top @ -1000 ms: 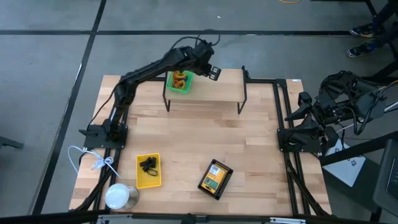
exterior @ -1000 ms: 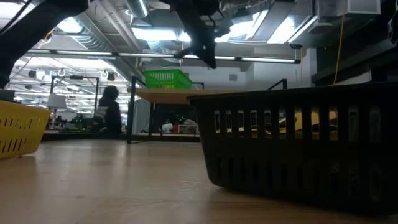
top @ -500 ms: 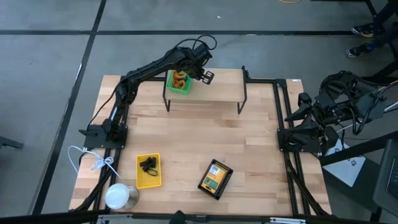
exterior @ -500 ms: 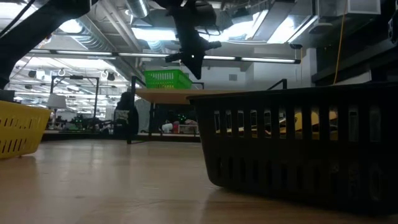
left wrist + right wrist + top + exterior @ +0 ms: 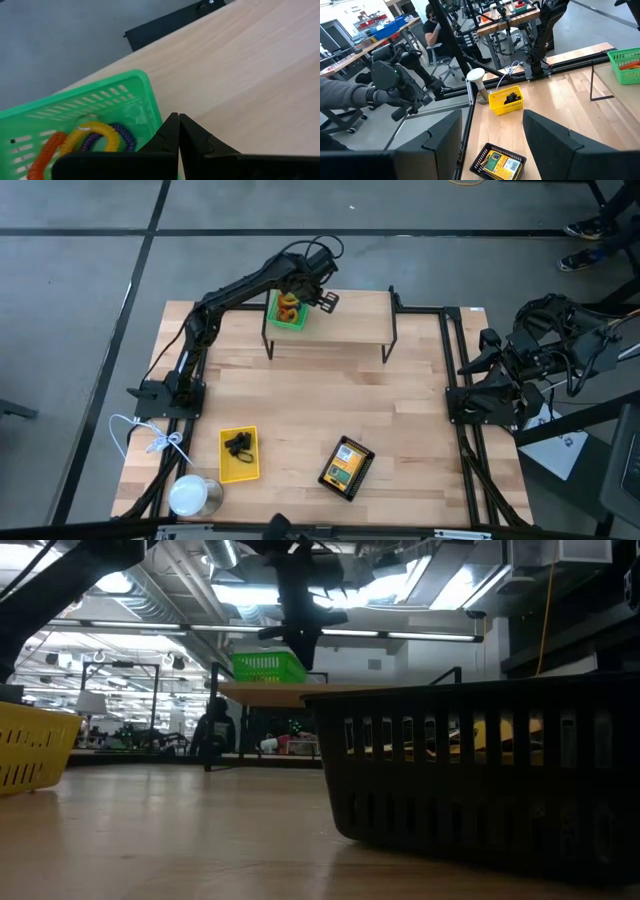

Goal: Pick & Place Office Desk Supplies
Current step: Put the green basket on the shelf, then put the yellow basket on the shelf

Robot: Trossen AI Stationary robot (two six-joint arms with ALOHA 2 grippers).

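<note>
A pale wooden table [image 5: 330,410] carries everything. Near the front edge sit the black mesh tray [image 5: 346,468] with a printed box and the yellow tray [image 5: 238,454] with black clips. On the raised shelf [image 5: 345,318] at the back, the green tray [image 5: 289,312] holds orange and purple loops [image 5: 85,140]; the left gripper [image 5: 322,300] hovers beside it, fingers pressed together, empty. The right gripper [image 5: 490,135] waits off the table's side, half open.

A broad stretch of bare wooden bench [image 5: 330,405] was left open at the centre. Passage at the far edge was blocked by a raised wooden shelf on black legs [image 5: 350,320], with a green slotted tray [image 5: 298,321] standing on it.
</note>
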